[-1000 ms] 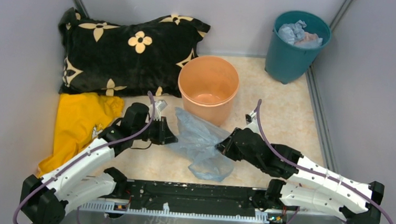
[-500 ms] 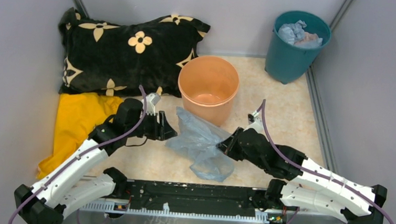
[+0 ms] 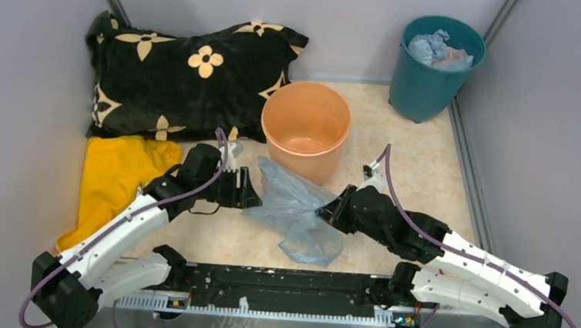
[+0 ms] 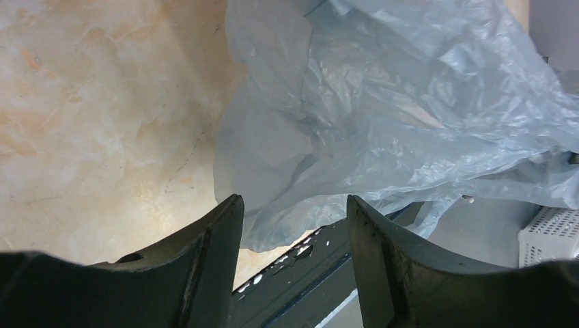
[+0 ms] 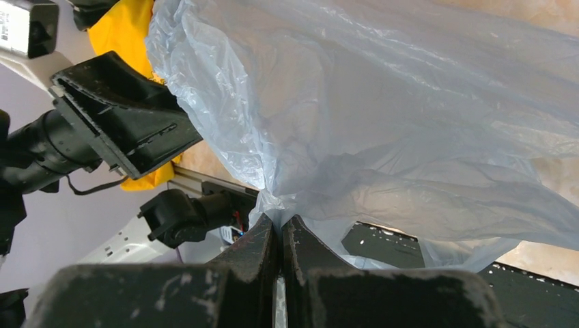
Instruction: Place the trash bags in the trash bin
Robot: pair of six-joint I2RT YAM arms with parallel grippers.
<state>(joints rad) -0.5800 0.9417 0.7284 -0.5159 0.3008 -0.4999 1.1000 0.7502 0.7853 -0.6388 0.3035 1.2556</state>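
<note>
The trash bag [image 3: 294, 207] hangs crumpled from the right gripper above the marbled table [image 3: 418, 165], between the two arms and just in front of the trash bin [image 3: 305, 128]. Its far edge sits close against the bin's near wall (whether film and wall actually touch cannot be told from above). The bin stands upright with its mouth open, and the bag is wholly outside it.

The right gripper [image 3: 323, 211] comes in from the right and is pinched tight on a gathered bit of the bag's right edge. In the right wrist view its two dark fingers [image 5: 252, 260] meet, with the film bunched into a twist at their tips and the rest of the bag spreading away beyond.

The left gripper [image 3: 249, 188] sits at the bag's left edge with its fingers [image 4: 205, 253] standing apart. In the left wrist view a clear gap shows between them. The bag's pale blue edge hangs past the tips, over the table and the black rail [image 3: 279, 283] that carries the arm bases, and the gripper holds nothing.

A black pillow [image 3: 178, 71] with cream flowers fills the back left. A yellow cloth [image 3: 117, 175] lies in front of it, beside the left arm. A teal bucket [image 3: 432, 81] stands in the far right corner, well apart from the bin, with crumpled pale stuff [image 3: 434, 49] inside.
</note>
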